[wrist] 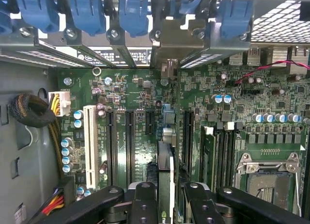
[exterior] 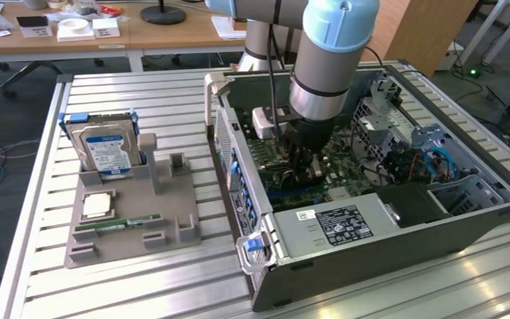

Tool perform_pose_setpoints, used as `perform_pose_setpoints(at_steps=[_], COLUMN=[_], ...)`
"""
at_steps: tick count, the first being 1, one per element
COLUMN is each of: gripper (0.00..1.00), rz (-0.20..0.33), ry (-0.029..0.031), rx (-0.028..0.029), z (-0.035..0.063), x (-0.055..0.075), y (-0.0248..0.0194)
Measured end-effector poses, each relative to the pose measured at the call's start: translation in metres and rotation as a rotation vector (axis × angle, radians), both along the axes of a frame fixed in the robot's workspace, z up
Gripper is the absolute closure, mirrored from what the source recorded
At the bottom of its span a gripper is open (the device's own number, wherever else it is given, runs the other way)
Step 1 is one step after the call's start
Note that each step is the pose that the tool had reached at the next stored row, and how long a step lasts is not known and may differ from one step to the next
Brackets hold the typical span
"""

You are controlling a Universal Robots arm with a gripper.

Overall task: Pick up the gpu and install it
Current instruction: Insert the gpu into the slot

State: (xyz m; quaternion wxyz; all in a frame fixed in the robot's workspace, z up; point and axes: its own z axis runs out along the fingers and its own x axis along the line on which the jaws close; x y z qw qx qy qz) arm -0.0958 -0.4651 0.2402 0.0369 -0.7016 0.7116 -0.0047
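We read no words for sure: the black label [exterior: 337, 224] on the grey metal power supply box [exterior: 361, 247], the blue-and-white label [exterior: 109, 156] on the silver hard drive [exterior: 93, 133] and a pale mark [wrist: 165, 215] on the thin black gpu [wrist: 165, 178] are illegible.

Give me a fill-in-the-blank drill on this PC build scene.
1. The pincer holds the ___ edge-on.
2. Below it, inside the case, lies the ___.
3. On the tray outside, the memory stick is coloured ___.
Missing: gpu; motherboard; green.
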Motion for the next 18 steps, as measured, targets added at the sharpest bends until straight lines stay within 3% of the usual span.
perform_pose_setpoints(at_steps=[18], gripper=[0.74], rz=[0.0], ry=[-0.0002], rx=[0.0001], z=[-0.0016], x=[-0.0002], y=[0.0])
